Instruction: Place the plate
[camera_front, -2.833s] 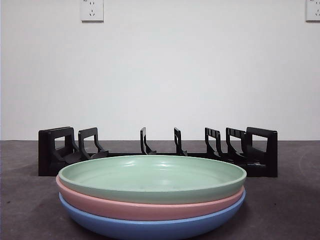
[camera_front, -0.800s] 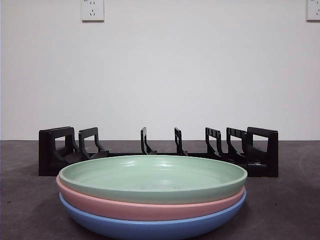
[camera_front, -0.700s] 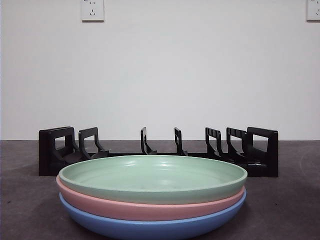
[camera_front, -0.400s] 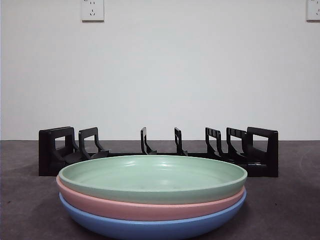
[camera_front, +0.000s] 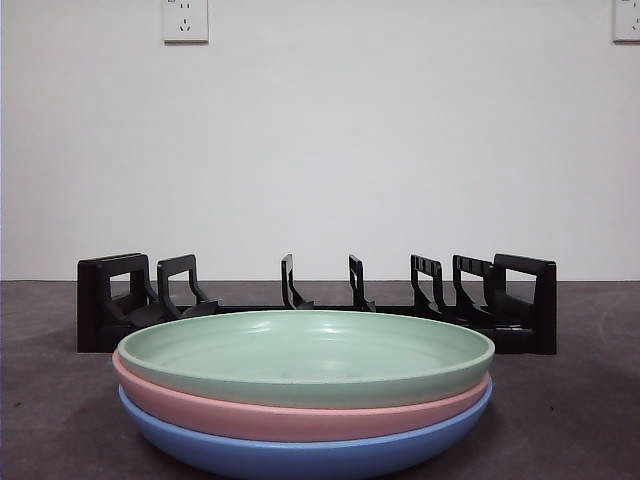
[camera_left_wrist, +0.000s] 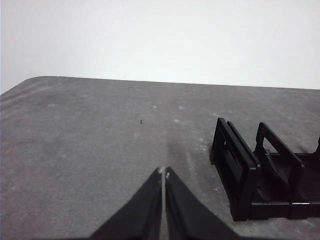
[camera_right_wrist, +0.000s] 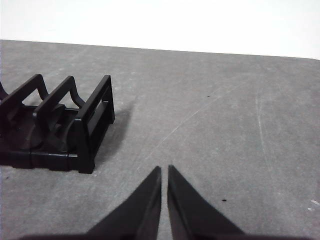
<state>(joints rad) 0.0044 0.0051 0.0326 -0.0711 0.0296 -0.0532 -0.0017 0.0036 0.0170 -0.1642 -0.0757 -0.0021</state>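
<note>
Three stacked plates (camera_front: 305, 390), front only.

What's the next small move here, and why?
Probably bring one arm in over the green plate, the top of the stack on the pink plate and blue plate. The rack behind holds nothing, and the left gripper and right gripper are both shut over bare table beside its ends.

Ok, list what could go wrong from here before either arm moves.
1. The shallow green plate sits nested in a pink plate and a blue plate; lifting it may drag the stack.
2. The black slotted dish rack has narrow slots, so a tilted plate could miss.
3. Both the left gripper and right gripper are shut, so they must open first.
</note>
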